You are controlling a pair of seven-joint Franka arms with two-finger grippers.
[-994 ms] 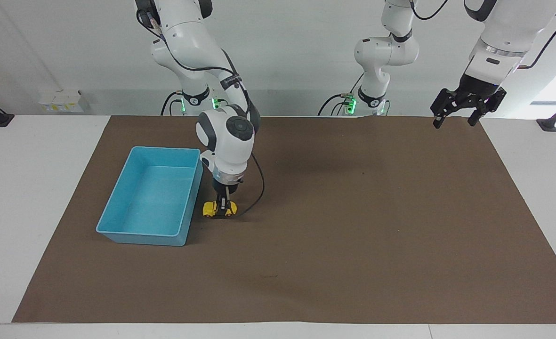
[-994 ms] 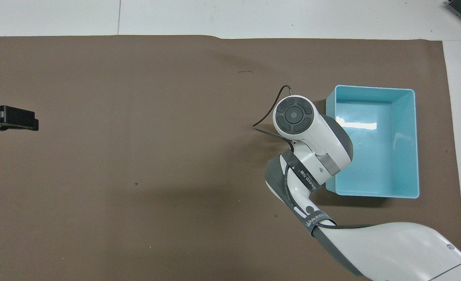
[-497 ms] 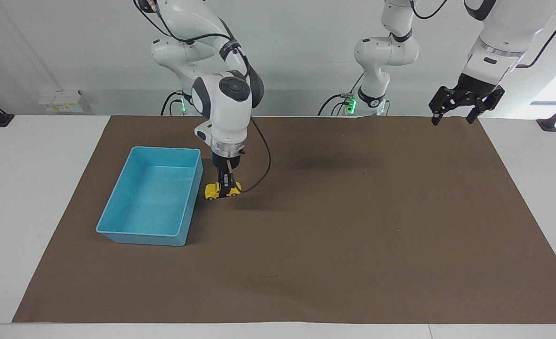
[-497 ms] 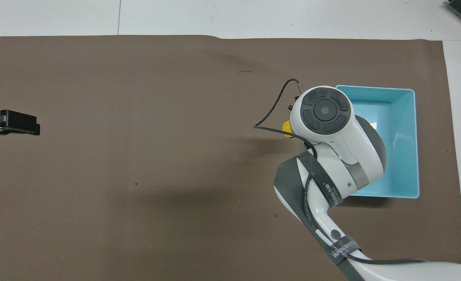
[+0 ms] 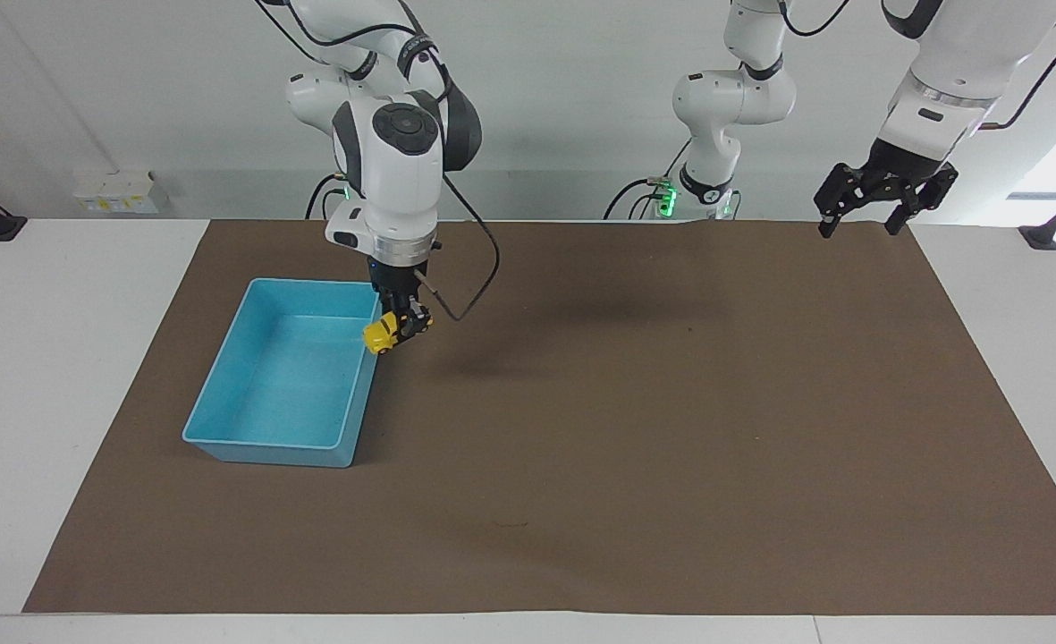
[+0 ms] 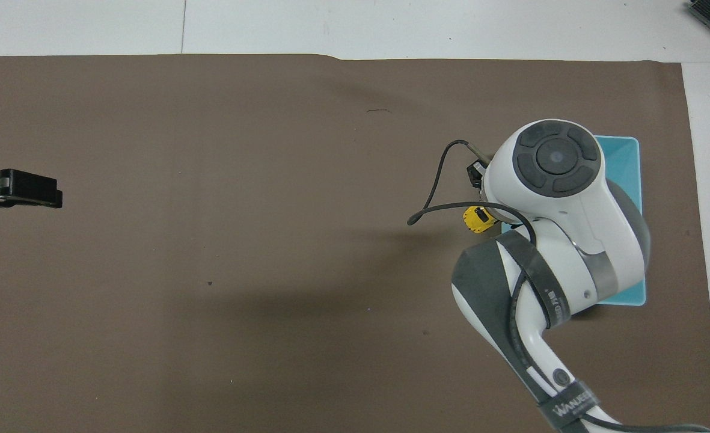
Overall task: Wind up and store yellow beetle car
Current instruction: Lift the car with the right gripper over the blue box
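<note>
Hanging in the air, the car is pinched between the fingers of the right gripper, clear of the desk. Small yellow toy, rounded body, black wheels; held tilted, one end dipping toward the bin.

Position: right gripper and car sit just outside the bin's side wall, the wall that faces the middle of the desk, near the middle of its length. The car is just outside the bin's rim, not yet over its inside. In the overhead view only a bit of the car shows, beside the rim of the bin; the arm's wrist covers most of the bin there.

Bin: light blue, open-topped, rectangular, nothing in the part of it that shows. Stands on the brown mat at the right arm's end of the desk.

Left gripper: fingers spread, holding nothing, raised over the mat about midway between front and back, at the left arm's end of the desk. That arm waits. Only its tip shows in the overhead view.
</note>
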